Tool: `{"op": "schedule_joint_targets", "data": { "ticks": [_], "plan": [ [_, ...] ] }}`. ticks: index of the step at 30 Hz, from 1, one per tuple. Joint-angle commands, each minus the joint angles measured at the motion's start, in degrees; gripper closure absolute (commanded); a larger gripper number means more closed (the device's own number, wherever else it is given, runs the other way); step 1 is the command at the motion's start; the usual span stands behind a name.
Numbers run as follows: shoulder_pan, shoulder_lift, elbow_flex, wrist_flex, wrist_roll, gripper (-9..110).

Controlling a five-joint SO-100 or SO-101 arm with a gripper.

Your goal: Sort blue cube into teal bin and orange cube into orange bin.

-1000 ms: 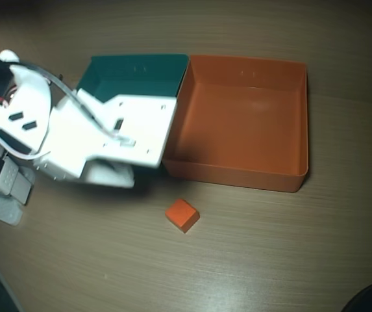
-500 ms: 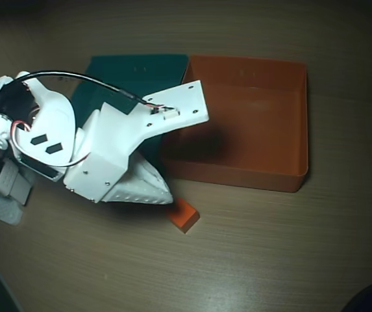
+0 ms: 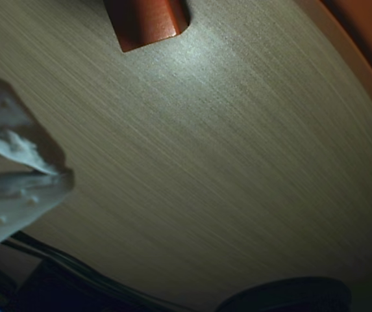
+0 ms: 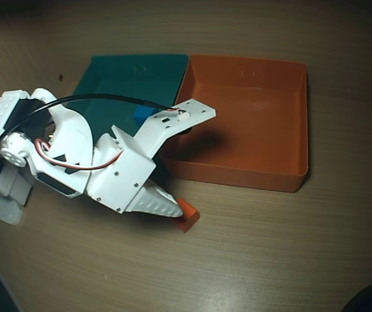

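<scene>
- Bins first: the large square teal plastic bin point(image 4: 117, 81) with shallow sloped walls sits on the wood-grain tabletop point(image 4: 270, 253), side by side and touching the same-shaped large square orange plastic bin point(image 4: 288, 97) to its right in the overhead view.
- A small bright blue cube point(image 4: 143, 115) lies inside the teal bin near its right wall, partly hidden by the white arm that reaches across the bin.
- The orange bin's visible floor holds nothing but a dark shadow under the arm's flat plate; two small holes show in the far wall of each bin.
- The small orange solid cube point(image 4: 187, 216) rests on the tabletop outside both bins, just below the orange bin's near-left corner in the overhead view.
- It has plain matte faces and is far smaller than the bins; in the wrist view it shows as a rounded orange block point(image 3: 148, 21) at the top edge.
- The white plastic tool point(image 4: 173, 209) points at the orange cube, its tip touching or just overlapping the cube's left side in the overhead view.
- The tool is clenched; a pale finger point(image 3: 17, 188) shows in the wrist view, well apart from the cube.
</scene>
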State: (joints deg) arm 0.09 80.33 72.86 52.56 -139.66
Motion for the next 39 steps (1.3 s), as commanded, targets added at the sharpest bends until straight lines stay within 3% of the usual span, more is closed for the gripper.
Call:
{"op": "schedule_joint_targets", "data": {
  "ticks": [1, 16, 39],
  "plan": [
    [0.18, 0.53, -2.55, -0.62, -0.26, 103],
    [0.18, -4.66, -2.64, -0.97, -0.35, 56],
    [-1.23, -15.38, -3.78, -1.76, -0.35, 56]
  ]
}}
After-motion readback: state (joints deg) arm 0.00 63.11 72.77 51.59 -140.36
